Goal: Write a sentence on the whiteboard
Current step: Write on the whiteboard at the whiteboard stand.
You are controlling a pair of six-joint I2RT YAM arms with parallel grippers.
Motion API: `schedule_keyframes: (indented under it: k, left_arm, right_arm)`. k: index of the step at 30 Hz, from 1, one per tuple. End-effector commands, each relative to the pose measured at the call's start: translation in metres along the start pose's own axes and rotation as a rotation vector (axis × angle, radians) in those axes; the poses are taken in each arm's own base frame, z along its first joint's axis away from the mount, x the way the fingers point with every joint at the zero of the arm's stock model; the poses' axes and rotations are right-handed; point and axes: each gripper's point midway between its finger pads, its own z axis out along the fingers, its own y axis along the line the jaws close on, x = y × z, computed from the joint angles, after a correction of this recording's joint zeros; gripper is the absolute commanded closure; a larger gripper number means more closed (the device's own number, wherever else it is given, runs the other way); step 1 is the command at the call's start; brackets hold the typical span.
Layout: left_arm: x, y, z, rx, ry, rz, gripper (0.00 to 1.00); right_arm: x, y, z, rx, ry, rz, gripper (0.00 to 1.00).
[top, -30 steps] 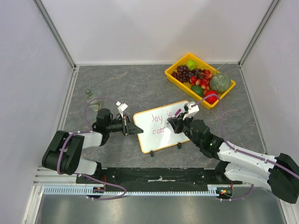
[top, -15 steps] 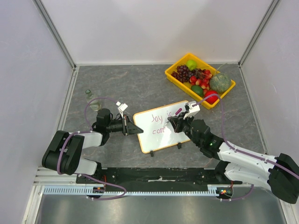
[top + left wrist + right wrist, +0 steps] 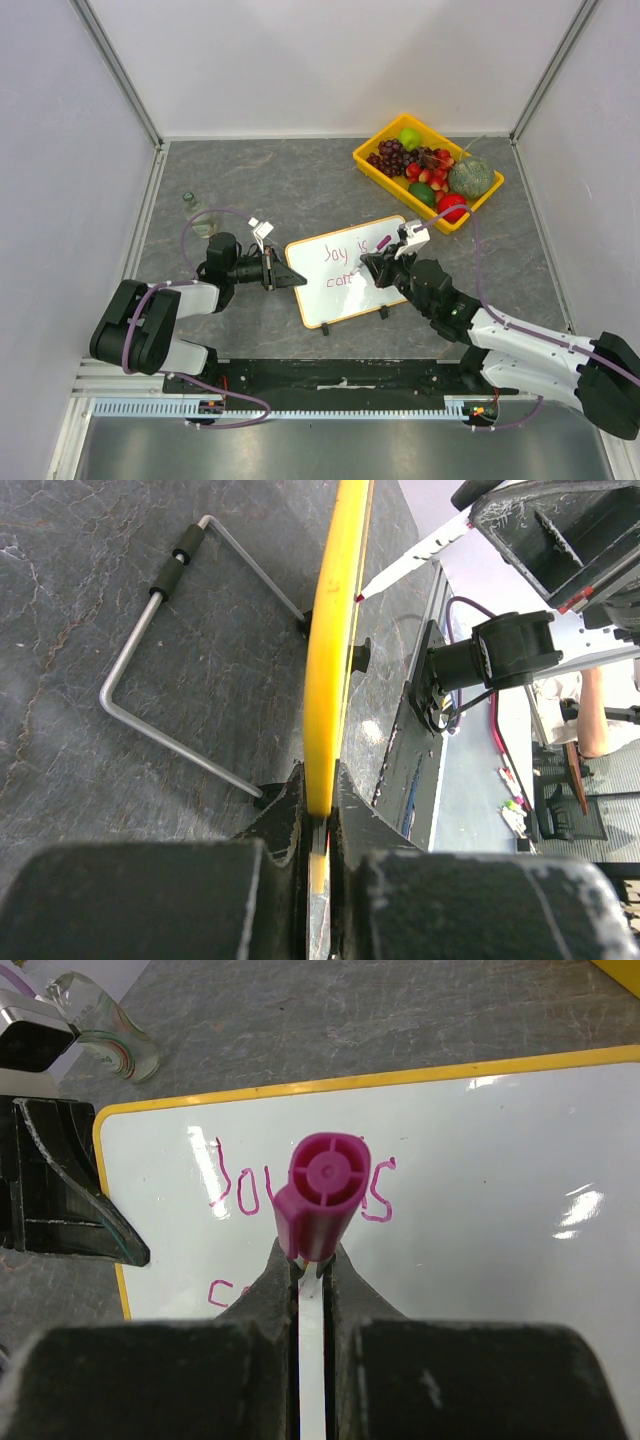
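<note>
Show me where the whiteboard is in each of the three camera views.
Top external: whiteboard just below picture centre.
Left wrist: seen edge-on, a yellow strip running up the middle.
Right wrist: fills the middle and right, beyond the marker.
Shared landmark: the left tool clamped on the board's edge, left of it from above, bottom centre in left wrist, far left in right wrist.

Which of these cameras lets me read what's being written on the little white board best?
The top external view: the sentence shows there in both lines, small but mostly unblocked. The right wrist view is closer, but the marker hides its middle. The left wrist view sees the whiteboard edge-on, no writing.
</note>
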Motion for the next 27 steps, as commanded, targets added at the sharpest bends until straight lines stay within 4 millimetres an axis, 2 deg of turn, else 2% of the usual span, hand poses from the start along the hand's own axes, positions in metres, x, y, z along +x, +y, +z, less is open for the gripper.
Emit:
schedule_keyframes:
  k: [1, 10, 14, 23, 27]
  left_arm:
    - [-0.004, 0.011, 0.002, -0.05, -0.016, -0.003, 0.98]
    - [-0.003, 0.012, 0.002, -0.052, -0.016, -0.006, 0.98]
    - [-0.003, 0.012, 0.002, -0.051, -0.015, -0.006, 0.98]
    - [-0.003, 0.011, 0.002, -0.05, -0.016, -0.005, 0.98]
    - [-0.004, 0.011, 0.002, -0.05, -0.016, -0.005, 0.98]
  right_arm:
    - [0.006, -0.004, -0.004, 0.002, 0.007, 0.011, 1.0]
    - [0.019, -0.01, -0.009, 0.006, 0.034, 0.004, 1.0]
    - [0.016, -0.012, -0.01, 0.015, 0.028, 0.002, 1.0]
    - [-0.006, -0.004, -0.009, 0.009, -0.014, 0.001, 1.0]
    - [-0.022, 0.003, -0.011, -0.009, -0.049, 0.014, 1.0]
